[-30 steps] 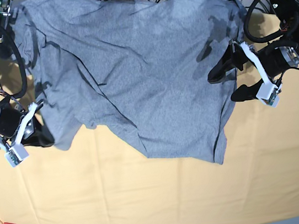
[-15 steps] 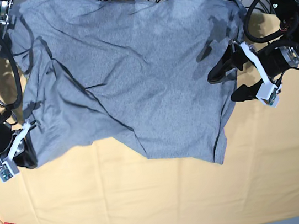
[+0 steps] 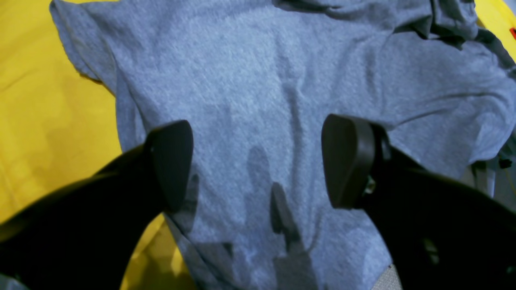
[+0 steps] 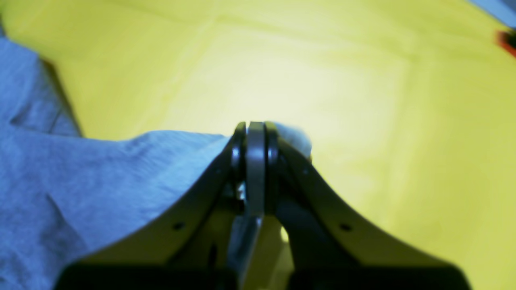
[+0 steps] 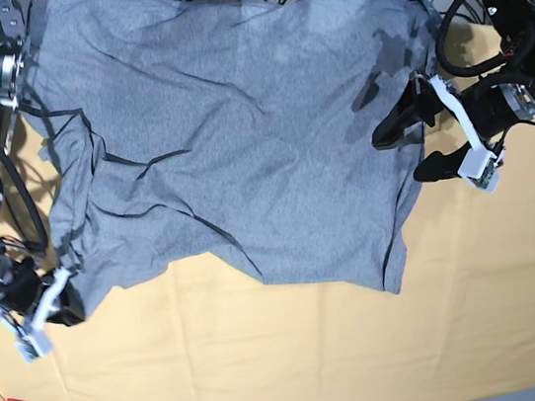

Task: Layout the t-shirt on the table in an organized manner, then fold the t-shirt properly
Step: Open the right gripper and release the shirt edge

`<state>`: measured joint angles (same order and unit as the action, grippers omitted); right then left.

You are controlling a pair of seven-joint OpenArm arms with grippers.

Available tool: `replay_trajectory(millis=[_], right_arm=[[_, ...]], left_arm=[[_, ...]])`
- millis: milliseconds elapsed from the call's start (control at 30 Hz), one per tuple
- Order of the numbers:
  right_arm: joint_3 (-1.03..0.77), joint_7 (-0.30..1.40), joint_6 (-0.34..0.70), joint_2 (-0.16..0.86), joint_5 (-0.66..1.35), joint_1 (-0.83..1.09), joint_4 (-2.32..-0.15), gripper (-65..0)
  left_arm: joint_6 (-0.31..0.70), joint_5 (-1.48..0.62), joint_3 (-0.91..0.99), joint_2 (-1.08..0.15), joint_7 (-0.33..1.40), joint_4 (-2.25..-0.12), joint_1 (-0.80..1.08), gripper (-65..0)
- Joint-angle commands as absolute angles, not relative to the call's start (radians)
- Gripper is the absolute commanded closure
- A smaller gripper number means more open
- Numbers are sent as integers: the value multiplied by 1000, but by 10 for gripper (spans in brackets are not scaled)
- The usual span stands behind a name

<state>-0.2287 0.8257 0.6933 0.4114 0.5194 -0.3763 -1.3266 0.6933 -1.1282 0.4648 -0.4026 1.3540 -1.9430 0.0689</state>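
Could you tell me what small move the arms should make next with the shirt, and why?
Probably the right gripper, shut on the edge of the t-shirt, should pull a little farther outward over the table: that side is bunched and creased, while the left gripper hovers open at the opposite edge.

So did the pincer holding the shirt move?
Yes. The right pincer, shut on the t-shirt, slid down toward the table's near edge and outward in the base view, dragging that corner along. The left pincer stayed put.
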Motion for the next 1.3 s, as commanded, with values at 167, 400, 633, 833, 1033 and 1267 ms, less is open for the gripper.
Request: replay_trajectory(millis=[167, 400, 633, 833, 1033, 1267], right_arm=[[-131, 784, 675, 430, 421, -536, -1177, 0], [-106, 700, 473, 430, 260, -588, -1124, 0], [-106, 571, 540, 429, 257, -616, -1125, 0], [-106, 574, 435, 430, 191, -625, -1124, 0], [-106, 595, 355, 430, 125, -623, -1124, 0], [-106, 596, 327, 436, 125, -625, -1124, -376]], left_arm=[[698, -1132, 470, -418, 1332, -1956, 55, -495], [698, -1112, 479, -418, 1327, -1956, 55, -496], [698, -1110, 494, -419, 1316, -1956, 55, -495], [698, -1108, 494, -418, 1316, -1956, 55, -495], [698, -1106, 494, -418, 1315, -1956, 54, -495], [679, -1039, 494, -419, 1287, -1956, 49, -495]])
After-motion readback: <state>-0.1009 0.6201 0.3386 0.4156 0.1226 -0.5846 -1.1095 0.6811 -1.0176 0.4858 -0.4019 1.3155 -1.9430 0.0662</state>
